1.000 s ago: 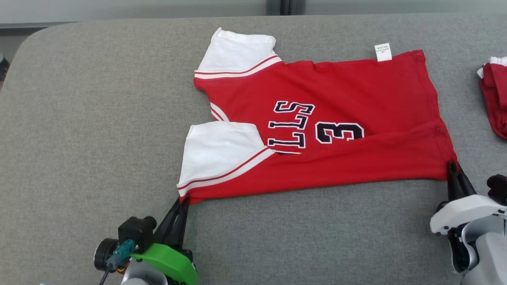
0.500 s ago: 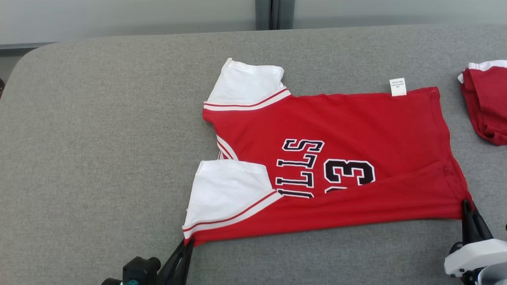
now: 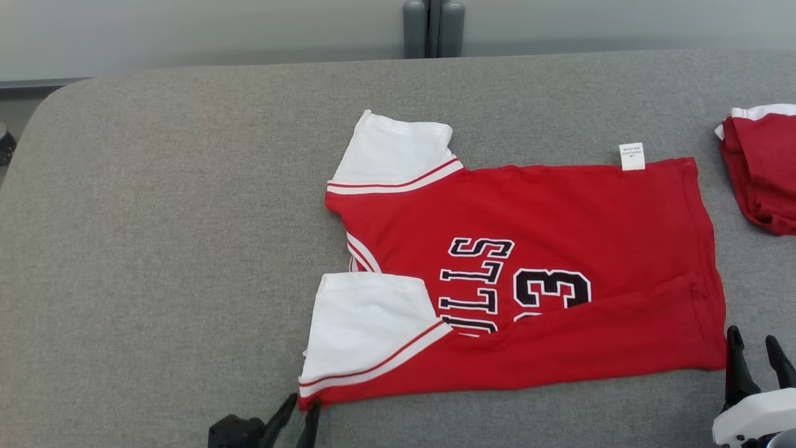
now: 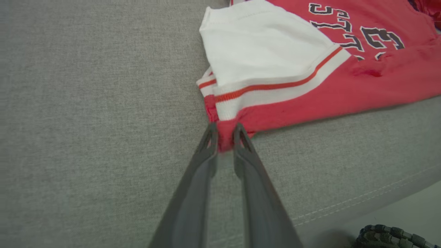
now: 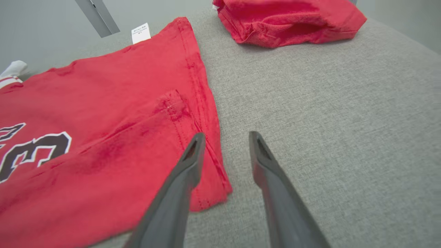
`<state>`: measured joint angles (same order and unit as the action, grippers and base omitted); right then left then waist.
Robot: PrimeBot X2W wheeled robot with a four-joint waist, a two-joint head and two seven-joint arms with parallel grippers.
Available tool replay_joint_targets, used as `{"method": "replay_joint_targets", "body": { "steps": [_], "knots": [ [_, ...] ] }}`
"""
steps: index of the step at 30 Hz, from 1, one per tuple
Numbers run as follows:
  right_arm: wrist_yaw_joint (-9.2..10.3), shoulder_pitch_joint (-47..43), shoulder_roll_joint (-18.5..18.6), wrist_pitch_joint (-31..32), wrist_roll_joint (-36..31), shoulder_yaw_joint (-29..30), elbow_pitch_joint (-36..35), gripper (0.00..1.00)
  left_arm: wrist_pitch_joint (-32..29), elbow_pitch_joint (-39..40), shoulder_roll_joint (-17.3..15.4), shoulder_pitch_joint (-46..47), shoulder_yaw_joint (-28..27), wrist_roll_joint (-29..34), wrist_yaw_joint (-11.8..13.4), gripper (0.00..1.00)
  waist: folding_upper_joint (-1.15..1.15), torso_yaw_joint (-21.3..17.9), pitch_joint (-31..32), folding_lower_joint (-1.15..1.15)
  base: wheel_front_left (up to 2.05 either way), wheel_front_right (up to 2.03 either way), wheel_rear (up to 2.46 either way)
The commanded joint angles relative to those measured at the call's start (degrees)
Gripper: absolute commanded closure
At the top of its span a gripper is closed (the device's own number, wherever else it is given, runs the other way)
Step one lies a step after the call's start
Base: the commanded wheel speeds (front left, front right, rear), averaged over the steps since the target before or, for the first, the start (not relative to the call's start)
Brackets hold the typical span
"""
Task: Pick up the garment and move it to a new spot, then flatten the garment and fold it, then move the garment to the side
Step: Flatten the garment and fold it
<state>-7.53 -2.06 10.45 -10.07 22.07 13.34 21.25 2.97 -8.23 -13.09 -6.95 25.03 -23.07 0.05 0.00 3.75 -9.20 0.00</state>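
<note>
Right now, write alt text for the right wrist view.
The right gripper, open and empty, points at the hem of a red jersey spread on a grey table, near its corner. A bundled red garment lies beyond, apart from the jersey.

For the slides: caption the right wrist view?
Right gripper open at the red jersey's hem corner; a second red garment lies beyond on the grey pad.
</note>
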Motion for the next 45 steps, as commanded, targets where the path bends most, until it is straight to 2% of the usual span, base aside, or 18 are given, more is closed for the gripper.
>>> {"method": "replay_joint_targets", "body": {
  "steps": [1, 5, 9, 12, 16, 20, 24, 30, 34, 39, 45],
  "knots": [
    [0.08, -0.92, -0.07, 0.53, 0.41, 0.09, -1.0, 0.0, -0.56, 0.64, -0.44, -0.9, -0.24, -0.23, 0.54, 0.0, 0.0, -0.07, 0.14, 0.0, 0.0, 0.0, 0.0],
    [0.08, -1.79, 0.76, 1.1, 0.18, -0.1, -4.11, 0.0, -2.03, 3.75, -1.53, -0.69, -1.29, -0.56, 1.53, 0.0, 0.0, -0.86, 0.11, 0.0, 0.0, 0.0, 0.0],
    [0.06, -0.46, -0.29, 1.51, -0.61, -0.94, -5.96, 0.0, -2.91, 7.32, -2.18, 3.11, -2.9, -1.16, 1.73, 0.0, 0.0, -2.01, -0.61, 0.0, 0.0, 0.0, 0.0],
    [0.06, 0.96, -0.89, 1.65, -1.41, -1.92, -6.42, 0.0, -4.27, 8.94, -3.49, 7.96, -3.85, -0.5, 0.95, 0.0, 0.0, -2.73, -1.91, 0.0, 0.0, 0.0, 0.0],
    [0.06, 3.65, -1.66, 1.11, -2.3, -3.73, -6.62, 0.0, -8.19, 9.03, -5.71, 19.84, -5.55, -0.48, -1.35, 0.0, 0.0, -3.93, -5.76, 0.0, 0.0, 0.0, 0.0],
    [0.06, 6.48, -1.99, 0.79, -2.14, -4.51, -6.55, 0.0, -14.46, 5.12, -7.92, 33.68, -5.66, -1.33, -4.6, 0.0, 0.0, -5.3, -9.52, 0.0, 0.0, 0.0, 0.0],
    [0.06, 9.05, -1.96, 0.25, -1.86, -5.04, -5.91, 0.0, -23.05, -2.38, -8.76, 47.49, -3.53, -4.73, -6.77, 0.0, 0.0, -7.01, -13.16, 0.0, 0.0, 0.0, 0.0],
    [0.06, 12.33, -2.42, -0.77, -1.42, -6.25, -5.2, 0.0, -34.64, -11.71, -10.26, 62.69, 1.96, -11.28, -7.52, 0.0, 0.0, -10.15, -17.58, 0.0, 0.0, 0.0, 0.0],
    [0.06, 13.94, -2.69, -1.53, -0.96, -7.06, -4.56, 0.0, -40.21, -16.19, -12.55, 68.34, 6.08, -14.98, -7.51, 0.0, 0.0, -11.96, -19.71, 0.0, 0.0, 0.0, 0.0],
    [0.07, 15.61, -3.14, -2.27, -0.37, -7.81, -3.7, 0.0, -40.56, -20.93, -14.35, 72.34, 8.99, -16.41, -7.53, 0.0, 0.0, -14.14, -21.92, 0.0, 0.0, 0.0, 0.0],
    [0.11, 16.53, -3.24, -2.98, 0.29, -7.74, -2.68, 0.0, -39.39, -24.19, -14.98, 76.13, 12.31, -17.94, -7.54, 0.0, 0.0, -15.5, -23.93, 0.0, 0.0, 0.0, 0.0]
  ]
}}
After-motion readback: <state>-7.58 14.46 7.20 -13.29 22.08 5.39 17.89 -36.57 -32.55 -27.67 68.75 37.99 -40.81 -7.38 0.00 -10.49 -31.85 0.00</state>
